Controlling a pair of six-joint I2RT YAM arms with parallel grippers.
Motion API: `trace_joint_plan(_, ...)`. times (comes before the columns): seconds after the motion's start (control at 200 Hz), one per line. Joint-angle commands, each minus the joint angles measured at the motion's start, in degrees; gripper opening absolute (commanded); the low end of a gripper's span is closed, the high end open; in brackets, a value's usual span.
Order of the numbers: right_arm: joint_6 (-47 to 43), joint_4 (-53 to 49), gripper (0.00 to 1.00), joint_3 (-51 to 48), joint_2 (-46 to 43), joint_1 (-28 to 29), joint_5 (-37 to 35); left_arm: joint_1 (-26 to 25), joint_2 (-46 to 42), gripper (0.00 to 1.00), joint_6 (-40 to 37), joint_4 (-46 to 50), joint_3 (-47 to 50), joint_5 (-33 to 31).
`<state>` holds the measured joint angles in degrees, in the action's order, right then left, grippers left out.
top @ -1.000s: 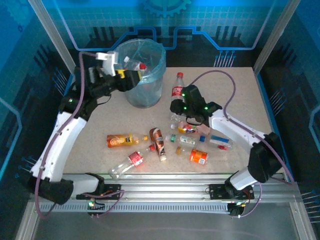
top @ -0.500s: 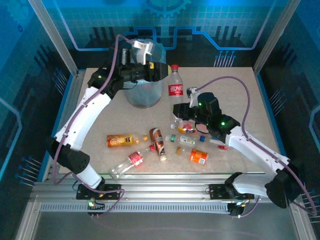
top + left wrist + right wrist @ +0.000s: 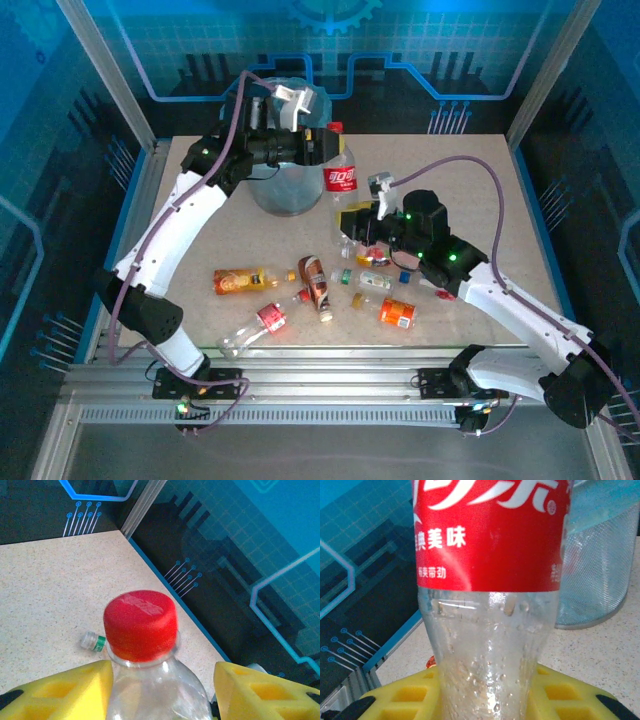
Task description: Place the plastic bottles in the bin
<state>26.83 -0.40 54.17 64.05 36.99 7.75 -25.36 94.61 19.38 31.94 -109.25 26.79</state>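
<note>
A clear red-label bottle [image 3: 340, 185] with a red cap is held upright just right of the bin [image 3: 283, 197]. My right gripper [image 3: 352, 222] is shut on its lower body, with yellow pads [image 3: 400, 700] pressed on both sides of the bottle [image 3: 490, 555]. My left gripper [image 3: 322, 148] reaches over the bin and stands open round the neck. In the left wrist view the bottle [image 3: 142, 625] sits between the pads [image 3: 65, 687], with a small gap on the right side. The bin's meshed wall [image 3: 600, 580] stands behind the bottle. Several more bottles [image 3: 316, 282] lie on the table.
On the tabletop [image 3: 200, 230] lie an orange-drink bottle [image 3: 240, 281], a clear red-label bottle [image 3: 255, 325], an orange-label bottle [image 3: 397, 313] and small bottles [image 3: 375, 280] under the right arm. A small green-banded bottle [image 3: 93, 641] lies below the left gripper. Frame posts bound the sides.
The right gripper lifted the red-label bottle and carried it left toward the bin. The left arm swung from the bin's left side across it, bringing its fingers round the bottle's neck.
</note>
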Motion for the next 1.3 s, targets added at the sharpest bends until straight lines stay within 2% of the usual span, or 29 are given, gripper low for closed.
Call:
trace_joint_plan(0.0, -1.72, 2.75, 0.35, 0.43, -1.00, 1.04, 1.95, -0.21, -2.74, 0.57, -1.31, 0.43, -0.37, -1.85)
trace_joint_plan(0.105, -2.45, 1.80, 0.35, 1.15, -1.03, 1.88, 2.29, -0.21, -3.49, 0.58, -1.87, 0.31, -0.26, -2.79)
trace_joint_plan(0.205, -2.53, 1.70, 0.35, 0.68, -1.28, 2.98, 1.96, -0.21, -3.88, 0.52, -2.06, 0.78, -0.41, -3.05)
trace_joint_plan(0.275, -2.69, 1.64, 0.35, 0.32, -1.38, 3.83, 1.47, -0.21, -4.14, 0.47, -2.03, 0.93, -0.27, -3.06)
trace_joint_plan(0.41, -2.81, 1.22, 0.36, -0.16, -1.65, 4.44, 0.29, -0.14, -4.95, 0.27, -1.95, 1.08, 0.44, -3.52)
trace_joint_plan(0.535, -3.04, 0.74, 0.37, -0.03, -2.13, 4.58, -0.78, -0.20, -5.80, 0.18, -1.97, 1.10, 1.06, -4.48)
trace_joint_plan(0.66, -2.83, -0.57, 0.48, 1.05, -2.26, 4.66, -2.84, -0.21, -6.86, 0.06, -1.89, 0.84, 1.65, -6.76)
trace_joint_plan(0.7, -2.77, -1.46, 0.55, 1.87, -2.19, 4.65, -3.77, -0.17, -7.37, 0.00, -1.89, 0.45, 1.88, -7.71)
trace_joint_plan(0.795, -2.26, -4.42, 0.80, 4.62, -1.79, 4.77, -6.32, -0.16, -8.65, 0.00, -1.80, -1.26, 2.44, -10.69)
trace_joint_plan(0.885, -2.19, -6.26, 0.91, 6.88, -1.52, 4.93, -9.16, 0.04, -9.44, 0.00, -2.54, -2.80, 1.94, -13.76)
trace_joint_plan(1.075, -3.81, -7.43, 0.95, 10.86, -1.65, 4.93, -15.70, 2.38, -6.81, 0.00, -7.24, -0.69, -8.91, -19.96)
trace_joint_plan(1.296, -8.62, -7.24, 0.95, 14.61, -0.15, 4.58, -17.85, 11.94, 0.34, 0.00, -8.15, -1.31, -20.64, -22.68)
